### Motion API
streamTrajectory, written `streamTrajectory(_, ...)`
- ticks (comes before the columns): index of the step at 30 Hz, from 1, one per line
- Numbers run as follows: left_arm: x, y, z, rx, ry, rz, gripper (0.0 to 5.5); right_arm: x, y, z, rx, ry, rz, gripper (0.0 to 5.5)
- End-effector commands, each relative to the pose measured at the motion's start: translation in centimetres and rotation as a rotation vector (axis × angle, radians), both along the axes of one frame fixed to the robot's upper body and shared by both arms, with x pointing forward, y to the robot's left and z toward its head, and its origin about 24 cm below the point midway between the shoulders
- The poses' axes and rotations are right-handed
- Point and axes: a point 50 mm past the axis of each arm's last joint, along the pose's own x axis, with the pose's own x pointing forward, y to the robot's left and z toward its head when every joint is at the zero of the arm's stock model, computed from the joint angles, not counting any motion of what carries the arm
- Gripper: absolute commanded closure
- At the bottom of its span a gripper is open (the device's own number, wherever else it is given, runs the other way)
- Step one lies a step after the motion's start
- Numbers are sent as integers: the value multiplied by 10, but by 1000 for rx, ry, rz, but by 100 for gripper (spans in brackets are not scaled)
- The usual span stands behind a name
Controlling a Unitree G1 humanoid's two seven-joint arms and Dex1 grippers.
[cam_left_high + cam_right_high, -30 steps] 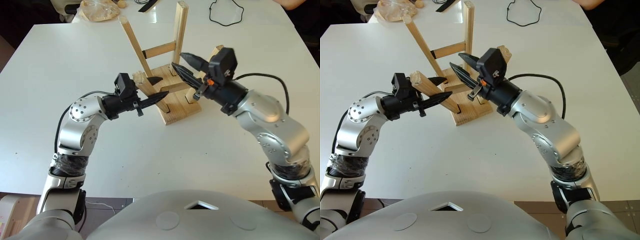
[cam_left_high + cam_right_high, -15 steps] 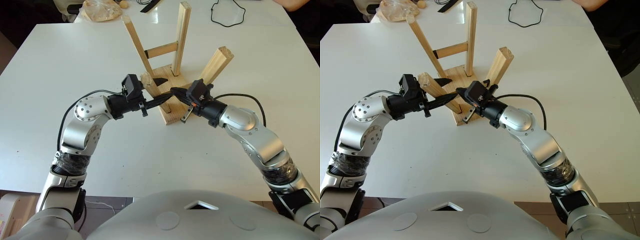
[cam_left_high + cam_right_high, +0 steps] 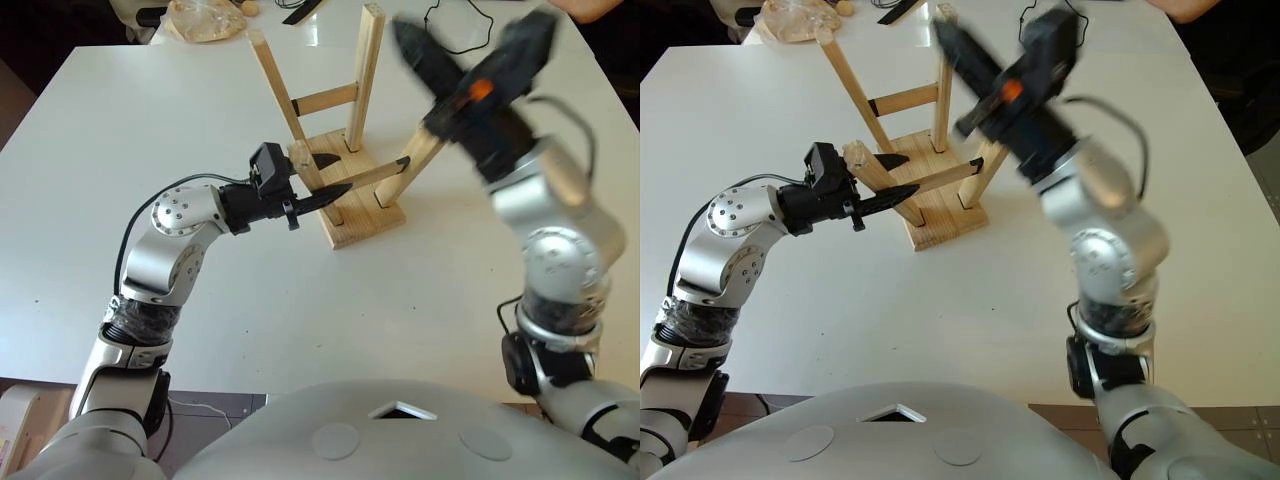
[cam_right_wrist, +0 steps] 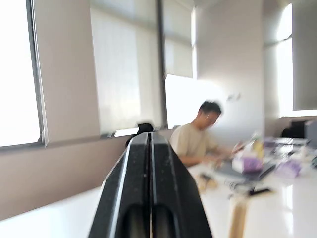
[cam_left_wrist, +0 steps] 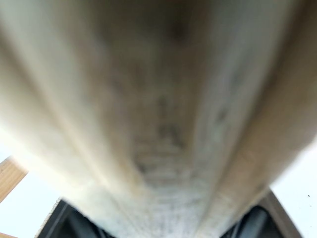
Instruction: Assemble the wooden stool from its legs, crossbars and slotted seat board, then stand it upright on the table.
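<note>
My left claw (image 3: 322,178) is clenched on the near-left leg (image 3: 303,166) of the stool, which sits upside down at mid-worktop (image 3: 130,130) with its seat board (image 3: 362,218) flat and the legs pointing up. From that leg a crossbar (image 3: 370,177) runs right to the right leg (image 3: 428,158), which leans outward. Farther right, my right claw (image 4: 150,136) is high in the air beyond the stool, fingers pressed together on nothing.

I judge the joints loose – the legs splay. If I tug or twist the leg I hold, the crossbar may slip out of its hole and the leaning leg may tip from its slot. A careless return of the right arm could also knock the tall far legs.

Half a second ago my right claw was at the crossbar, by my left claw's fingertips – it has since swung up and away. My left has barely shifted.
</note>
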Motion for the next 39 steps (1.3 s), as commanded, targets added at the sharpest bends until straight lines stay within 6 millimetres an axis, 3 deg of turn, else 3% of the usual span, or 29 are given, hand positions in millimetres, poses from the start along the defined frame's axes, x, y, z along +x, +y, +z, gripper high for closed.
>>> streamTrajectory(1,-3,27,-57,299,289,42,346,31,-79,-1,-132,112,-436,550)
streamTrajectory(4,0,30,-54,305,280,30,346,38,-93,-44,-367,265,-544,550)
streamTrajectory(6,0,31,-51,299,274,18,346,38,-86,-68,-443,349,-520,550)
streamTrajectory(7,0,31,-50,298,271,12,346,35,-76,-78,-487,361,-465,550)
streamTrajectory(9,1,32,-49,300,266,-3,346,18,-34,-93,-523,349,-223,550)
streamTrajectory(12,3,30,-48,301,259,-31,346,-33,35,-81,-373,214,267,550)
streamTrajectory(14,4,29,-48,300,257,-46,346,-57,49,-71,-294,167,435,550)
streamTrajectory(16,5,29,-48,296,255,-51,346,-60,47,-75,-313,184,456,550)
streamTrajectory(21,16,29,-40,230,174,20,346,-37,30,-92,-415,269,281,550)
streamTrajectory(22,19,30,-35,194,168,44,309,-29,23,-93,-418,275,210,550)
streamTrajectory(25,20,38,-21,102,174,83,274,-10,-3,-95,-392,296,45,550)
streamTrajectory(28,14,50,-17,68,184,144,218,-7,-15,-94,-345,298,16,550)
streamTrajectory(31,0,56,-11,18,200,194,218,-7,-18,-98,-340,310,-13,550)
streamTrajectory(36,-42,60,-2,-66,258,245,218,-8,-25,-104,-358,330,-66,550)
streamTrajectory(39,-62,75,-10,-87,327,366,218,-8,-30,-105,-364,344,-122,550)
